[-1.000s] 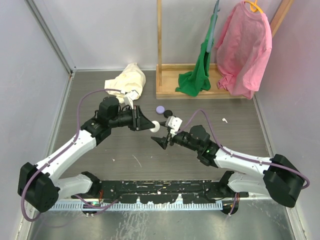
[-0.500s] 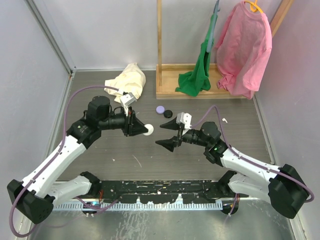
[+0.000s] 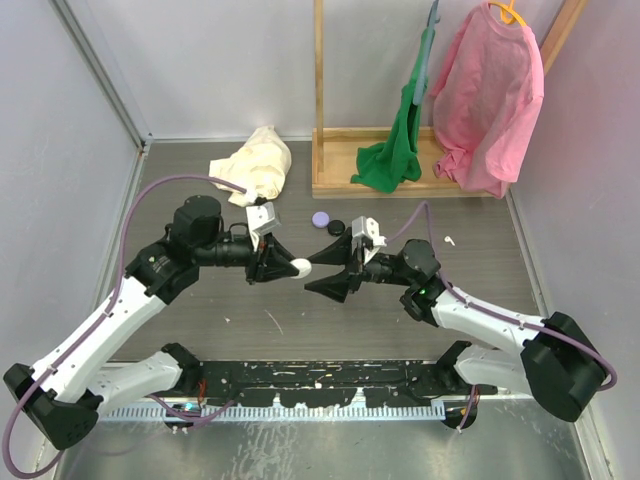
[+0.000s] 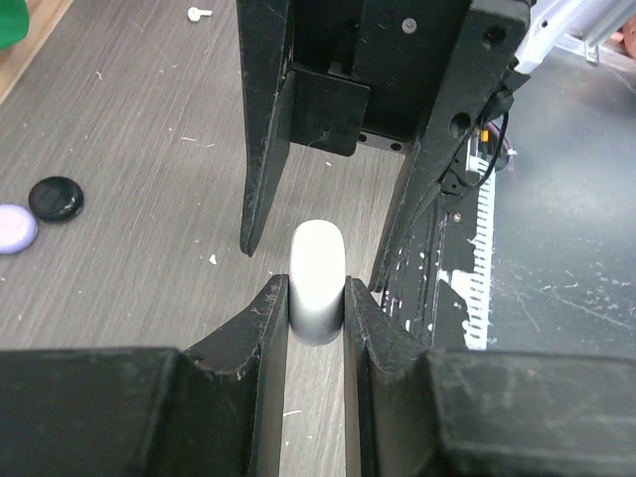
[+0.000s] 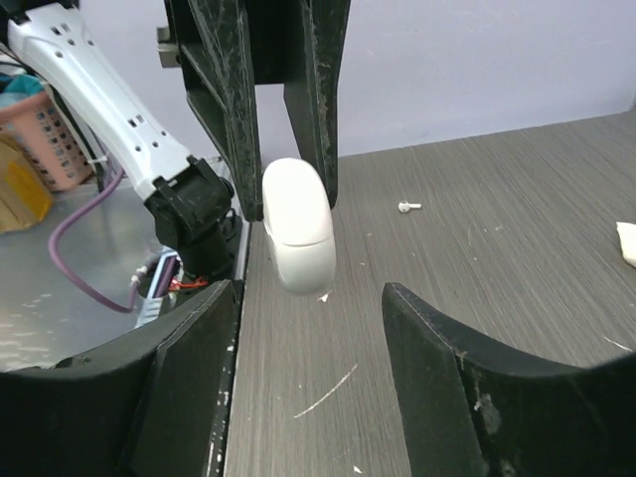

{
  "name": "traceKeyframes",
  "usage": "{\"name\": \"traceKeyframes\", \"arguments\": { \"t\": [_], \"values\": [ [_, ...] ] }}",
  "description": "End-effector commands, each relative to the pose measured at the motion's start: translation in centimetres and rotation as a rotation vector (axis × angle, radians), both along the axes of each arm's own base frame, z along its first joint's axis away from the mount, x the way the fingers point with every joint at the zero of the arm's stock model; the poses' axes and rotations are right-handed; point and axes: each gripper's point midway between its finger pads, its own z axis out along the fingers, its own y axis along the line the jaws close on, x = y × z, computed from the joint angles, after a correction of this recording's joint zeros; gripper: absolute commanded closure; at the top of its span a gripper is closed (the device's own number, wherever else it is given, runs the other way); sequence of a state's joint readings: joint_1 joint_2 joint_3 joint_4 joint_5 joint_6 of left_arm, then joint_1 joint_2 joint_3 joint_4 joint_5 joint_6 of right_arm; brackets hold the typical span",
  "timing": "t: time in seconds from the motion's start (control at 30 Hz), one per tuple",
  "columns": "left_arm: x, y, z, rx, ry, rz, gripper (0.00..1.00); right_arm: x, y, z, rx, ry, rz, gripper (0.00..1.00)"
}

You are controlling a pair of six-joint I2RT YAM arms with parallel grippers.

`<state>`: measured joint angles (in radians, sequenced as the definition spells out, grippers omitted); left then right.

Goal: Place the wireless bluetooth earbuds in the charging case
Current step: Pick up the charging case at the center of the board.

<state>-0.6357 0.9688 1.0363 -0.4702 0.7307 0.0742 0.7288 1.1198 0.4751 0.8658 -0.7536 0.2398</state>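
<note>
Top view, left gripper (image 3: 288, 266): it is squeezed narrow on the white charging case (image 3: 300, 266) and holds it up off the table (image 3: 250, 330).
Top view, right gripper (image 3: 310, 272): its jaws are wide with nothing in them, and its tips point at the case from just beside it.
Top view, only here: both arms meet in the middle. A small white bit (image 3: 449, 240) lies well apart on the right. It may be an earbud, but it is too small to tell.
Left wrist view, grip: the case (image 4: 317, 273) sits tight between the two fingers (image 4: 266, 318), and its round end sticks out.
Left wrist view, only here: the right gripper's fingers stand one on each side of the case. A black disc (image 4: 56, 197) and a purple disc (image 4: 14, 227) lie on the table.
Right wrist view, case: a thin line runs around the case (image 5: 296, 234). The lid looks shut.
Right wrist view, only here: that lid line shows, and the case hangs between the open jaws, a bit to the left.
Step, my guess: opening the lid so the earbuds can go in.
Doing it well: keep the left grip steady. Move the right jaws so the case sits in the middle. Touch only the part past the line, and go slowly so the case does not slip.
</note>
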Motion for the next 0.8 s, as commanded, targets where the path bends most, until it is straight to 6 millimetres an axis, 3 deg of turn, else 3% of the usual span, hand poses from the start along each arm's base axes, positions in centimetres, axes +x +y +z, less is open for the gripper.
{"name": "traceKeyframes", "arguments": {
  "t": [0.0, 0.77],
  "values": [
    [-0.57, -0.29, 2.37, -0.026, -0.112, -0.054, 0.91, -0.48, 0.06, 4.34, 0.114, -0.064, 0.037, 0.35],
    [-0.76, -0.84, 2.41, -0.028, -0.133, -0.081, 0.92, -1.23, 0.84, 4.28, 0.117, -0.032, 0.131, 0.60]
  ]
}}
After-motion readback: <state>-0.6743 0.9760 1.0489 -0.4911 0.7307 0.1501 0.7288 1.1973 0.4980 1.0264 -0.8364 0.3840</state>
